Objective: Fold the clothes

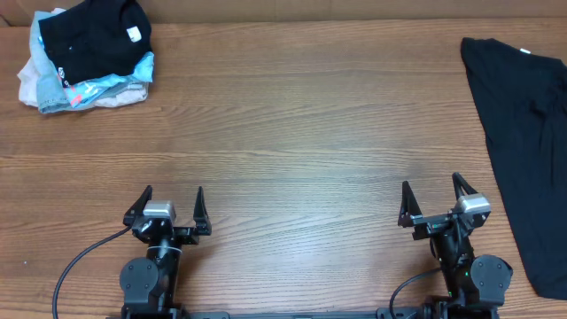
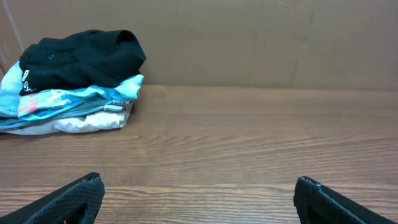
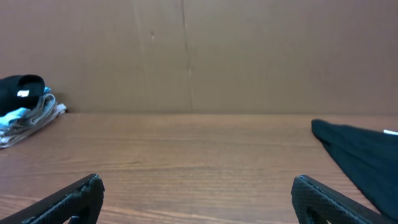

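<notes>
Well, nothing is in hand yet; the left jaws stand wide apart over bare worktop (image 1: 301, 133), and the right jaws gape just as wide, both empty. A loose black T-shirt (image 1: 532, 133) lies ahead of the right jaws and out to their right, running back alongside that arm; its outer side runs past the picture's edge, so I cannot tell how much of it rests on the wood. Far ahead of the left jaws and off to their left sits a pile (image 1: 89, 84) of pale blue and white garments with another black shirt (image 1: 93, 35) on top. The risk I see is in the first pinch: the cloth is rumpled, so the jaws might catch one layer or a stray fold and drag it into a bunch; a pull outward could slide it off; reaching into the pile might lift the blue piece along with the black.
</notes>
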{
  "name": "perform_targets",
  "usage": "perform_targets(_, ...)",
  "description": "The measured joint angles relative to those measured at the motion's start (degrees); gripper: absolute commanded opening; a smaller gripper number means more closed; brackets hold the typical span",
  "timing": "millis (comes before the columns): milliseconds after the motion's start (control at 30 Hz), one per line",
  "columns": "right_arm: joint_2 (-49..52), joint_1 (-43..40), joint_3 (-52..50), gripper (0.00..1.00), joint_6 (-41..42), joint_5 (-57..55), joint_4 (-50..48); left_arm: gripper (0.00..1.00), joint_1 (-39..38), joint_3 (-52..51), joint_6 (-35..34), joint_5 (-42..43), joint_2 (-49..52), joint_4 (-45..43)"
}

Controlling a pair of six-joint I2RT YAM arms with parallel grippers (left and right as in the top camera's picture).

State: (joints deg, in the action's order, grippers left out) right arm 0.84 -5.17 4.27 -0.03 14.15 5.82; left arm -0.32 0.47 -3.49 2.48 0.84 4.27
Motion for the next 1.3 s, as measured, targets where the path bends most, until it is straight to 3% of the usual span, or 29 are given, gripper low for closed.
perform_targets(400, 0.0, 0.1, -0.2, 1.0, 0.0, 0.0, -1.9, 1.0, 0.0, 0.0, 0.0, 0.0, 0.0, 0.0)
perform_targets(600, 0.0, 1.5, -2.4, 1.0, -0.1, 0.0, -7.8, 1.0, 0.0, 0.0, 0.0, 0.0, 0.0, 0.0)
perform_targets(900, -0.1, 1.6, -3.2, 1.0, -0.2, -3.1, -1.7, 1.0, 0.0, 0.0, 0.0, 0.0, 0.0, 0.0)
perform_targets(1300, -0.1, 1.6, -3.2, 1.0, -0.2, -5.7, -1.5, 1.0, 0.0, 0.0, 0.0, 0.0, 0.0, 0.0)
